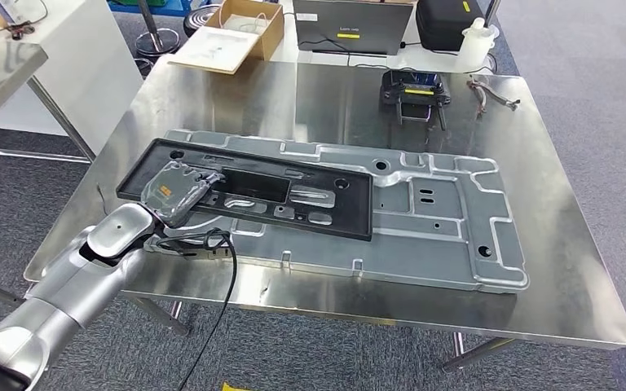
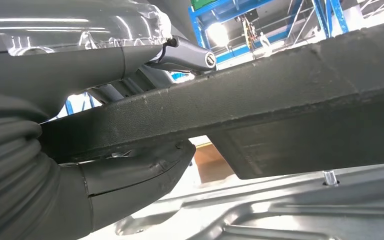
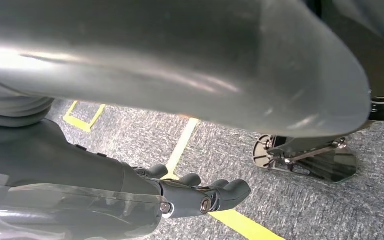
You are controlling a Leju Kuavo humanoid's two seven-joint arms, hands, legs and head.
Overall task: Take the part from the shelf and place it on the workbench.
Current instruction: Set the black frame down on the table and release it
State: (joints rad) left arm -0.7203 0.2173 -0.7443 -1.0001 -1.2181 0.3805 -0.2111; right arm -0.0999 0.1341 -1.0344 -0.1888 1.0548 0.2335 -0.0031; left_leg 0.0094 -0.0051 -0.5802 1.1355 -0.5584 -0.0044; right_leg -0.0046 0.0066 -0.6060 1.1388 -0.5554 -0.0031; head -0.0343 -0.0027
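Note:
The part is a long black frame [image 1: 293,195] with several cut-outs, held above a large grey pressed-metal panel [image 1: 456,228] on the steel workbench [image 1: 334,98]. My left hand [image 1: 175,189] grips the frame's left end. The left wrist view shows this close up: the thumb [image 2: 140,175] is under the black frame's edge [image 2: 280,90], the fingers [image 2: 190,55] are over it, and the grey panel [image 2: 305,210] lies just below. My right hand [image 3: 180,192] hangs at my side above the carpeted floor, holding nothing, its fingers stretched out.
At the workbench's far side stand a black controller [image 1: 414,90], a cardboard box [image 1: 244,28], a laptop [image 1: 350,24], a white bottle [image 1: 474,42] and a black case [image 1: 448,20]. A second steel table [image 1: 0,65] stands at the far left. A black cable [image 1: 220,269] hangs from my left wrist.

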